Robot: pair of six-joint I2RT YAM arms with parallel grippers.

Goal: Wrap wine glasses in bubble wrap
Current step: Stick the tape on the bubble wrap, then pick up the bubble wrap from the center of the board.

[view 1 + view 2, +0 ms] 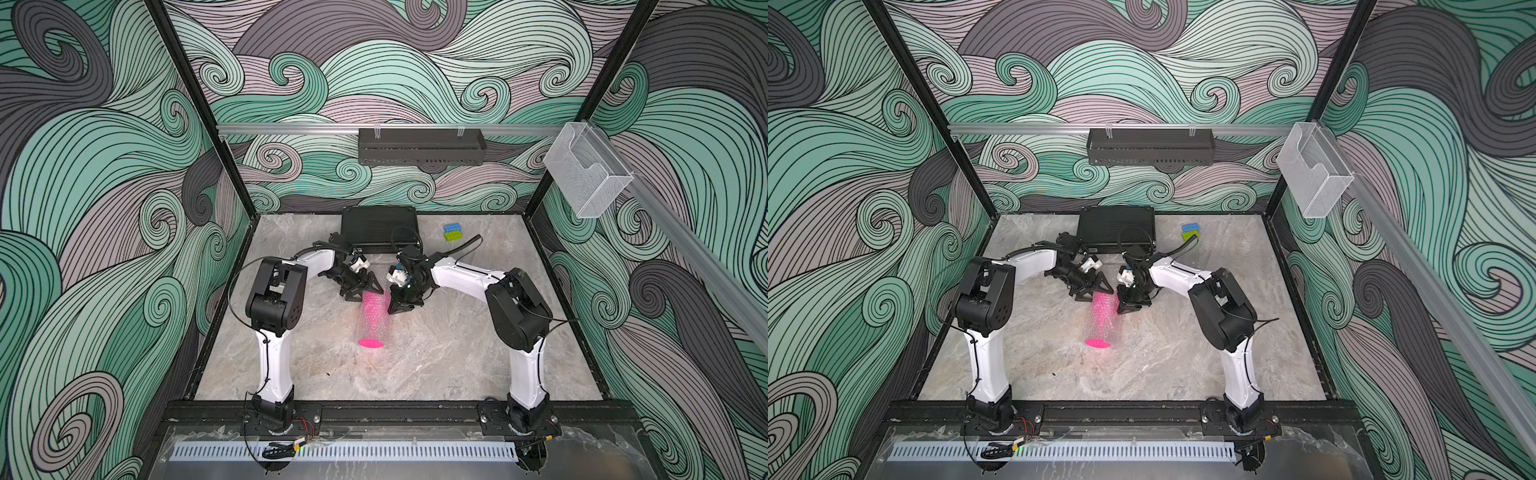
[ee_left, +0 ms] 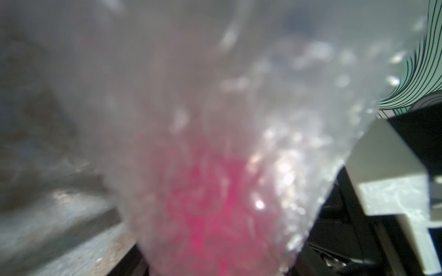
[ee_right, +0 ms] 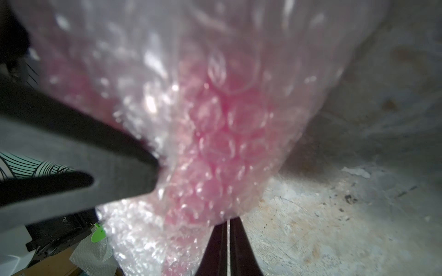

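Presently, goblet (image 1: 373,309): pink, on its side at the centre of the frame in both top views. The foot points to the lower edge and the bowl to the grippers. It is probably laid flat so it can be rolled.
Bubble wrap (image 1: 372,329): clear sheet curled around bowl and stem as a loose tube. The foot sticks out bare at the lower end.
Left gripper (image 1: 362,292): at the bowl end, jaws part open, the wrapped bowl end between them. In the right wrist view one finger (image 3: 114,155) lies against the bubble wrap, seemingly to steady it.
Right gripper (image 3: 229,222): just right of the bowl, jaws drawn almost together on the edge of the bubble wrap, with a thin pale line between them. It is apparently pinning the loose edge so the tube cannot spring open.
Left wrist view: blurred bubble wrap and pink fill it; the dark fingers show at the lower edge, either side of the wrap.
Table (image 1: 457,353): grey marble; the goblet rests on it.
Black box (image 1: 378,228): upper centre of the table, behind both grippers, apart from the goblet.
Blocks (image 1: 454,232): blue on green, upper right of the table, well apart.
Rack (image 1: 419,145), clear holder (image 1: 586,174): hung on wall rails in the upper frame, off the table.
In the way: nothing on the table. The two grippers crowd each other at the bowl end, which likely limits the next turn.
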